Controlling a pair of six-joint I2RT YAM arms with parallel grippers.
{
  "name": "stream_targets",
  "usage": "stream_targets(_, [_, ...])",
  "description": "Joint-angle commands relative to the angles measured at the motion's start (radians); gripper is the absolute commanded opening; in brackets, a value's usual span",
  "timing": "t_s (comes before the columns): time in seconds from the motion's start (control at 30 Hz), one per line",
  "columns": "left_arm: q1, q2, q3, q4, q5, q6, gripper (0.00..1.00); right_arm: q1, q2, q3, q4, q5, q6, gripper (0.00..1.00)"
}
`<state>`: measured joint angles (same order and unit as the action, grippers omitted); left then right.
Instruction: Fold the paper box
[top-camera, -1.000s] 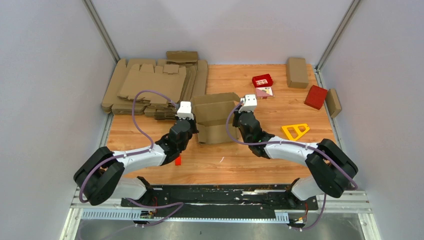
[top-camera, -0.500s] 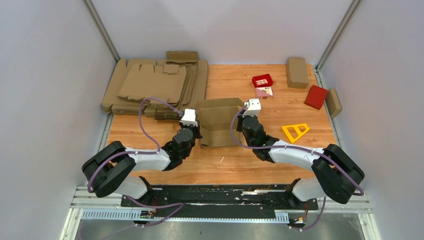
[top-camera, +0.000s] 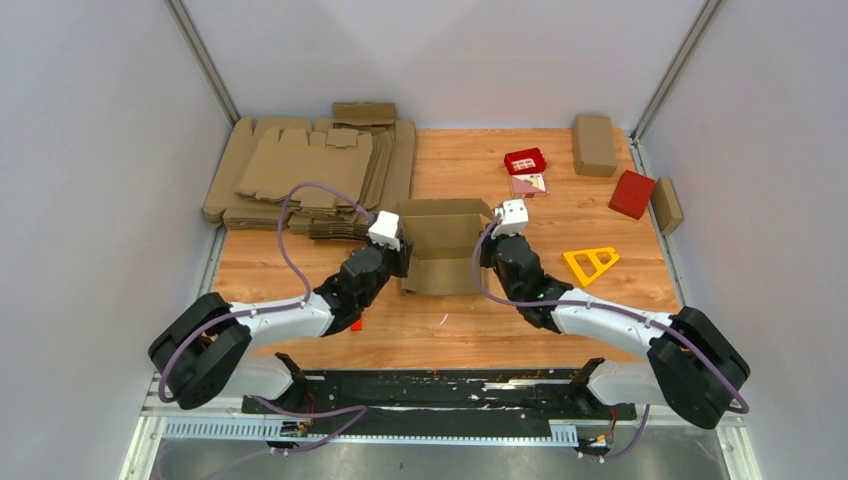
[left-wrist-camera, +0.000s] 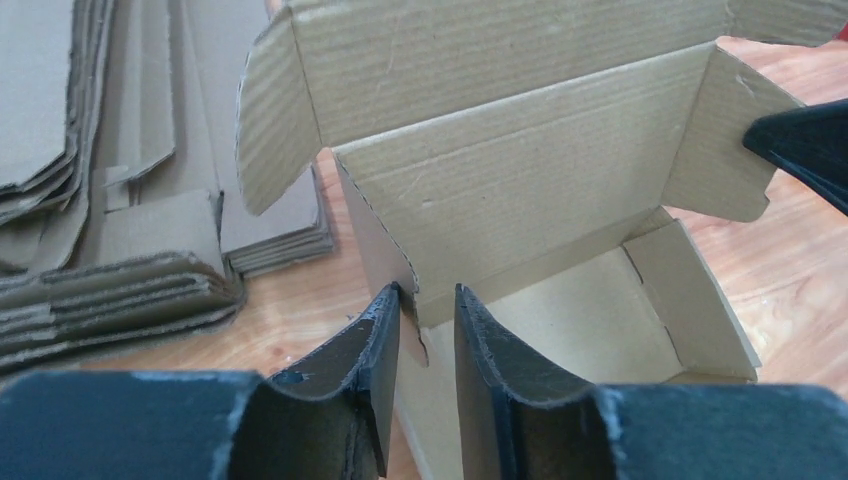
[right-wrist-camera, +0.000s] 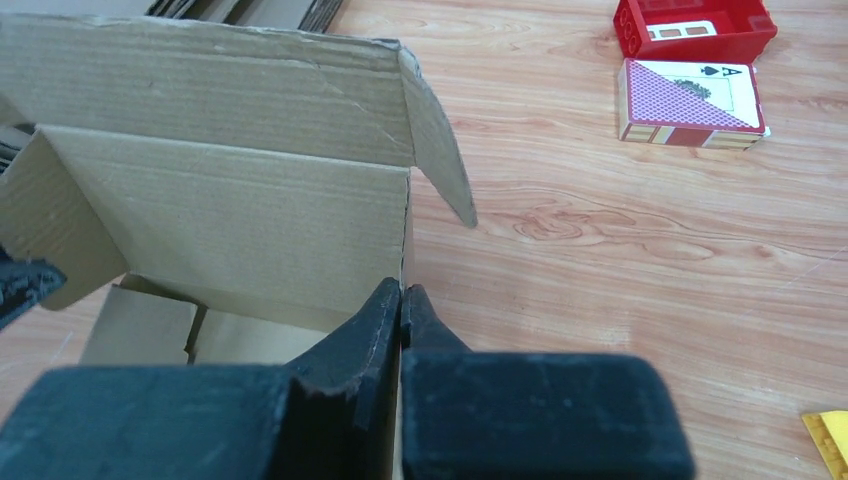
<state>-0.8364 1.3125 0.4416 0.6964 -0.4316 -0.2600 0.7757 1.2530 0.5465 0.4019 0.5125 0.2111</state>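
The paper box (top-camera: 437, 245) stands half-formed in the middle of the desk (top-camera: 520, 320), its open top up and its lid panel raised at the far side, between the two arms. The right gripper (right-wrist-camera: 401, 300) pinches the box's right wall, fingers pressed together on the cardboard edge, apparently to keep that wall upright. The left gripper (left-wrist-camera: 428, 315) straddles the left wall at its corner; its fingers stand a little apart, one on each side, and whether they actually press the wall cannot be told. Holding both sides likely steadies the box for tucking the side flaps and lid.

The box's near wall hides behind the fingers in both wrist views. A stack of flat cardboard sheets (top-camera: 300, 170) lies behind at the left, partly cut off in the left wrist view.
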Motion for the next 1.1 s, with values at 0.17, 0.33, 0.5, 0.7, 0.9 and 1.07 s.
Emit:
stream_targets(0.17, [0.214, 0.035, 0.143, -0.232, 0.588, -0.059, 0.48, -0.002, -0.025, -0.023, 0.083, -0.027, -0.074, 0.0])
stream_targets(0.33, [0.225, -0.041, 0.118, -0.247, 0.622, -0.03, 0.65, -0.002, -0.029, -0.024, 0.086, -0.031, -0.082, 0.0])
stream_targets(0.5, [0.293, -0.119, 0.131, -0.373, 0.558, -0.08, 0.69, -0.003, -0.036, -0.031, 0.091, -0.04, -0.095, 0.0])
stream_targets(0.7, [0.33, -0.187, 0.215, -0.519, 0.516, -0.043, 0.73, -0.002, -0.048, -0.037, 0.093, -0.053, -0.11, 0.0])
stream_targets(0.9, [0.33, -0.133, 0.338, -0.666, 0.521, 0.01, 0.71, -0.001, -0.046, -0.038, 0.099, -0.06, -0.116, 0.0])
stream_targets(1.07, [0.33, -0.056, 0.421, -0.737, 0.51, 0.053, 0.63, -0.001, -0.04, -0.037, 0.101, -0.061, -0.118, 0.0])
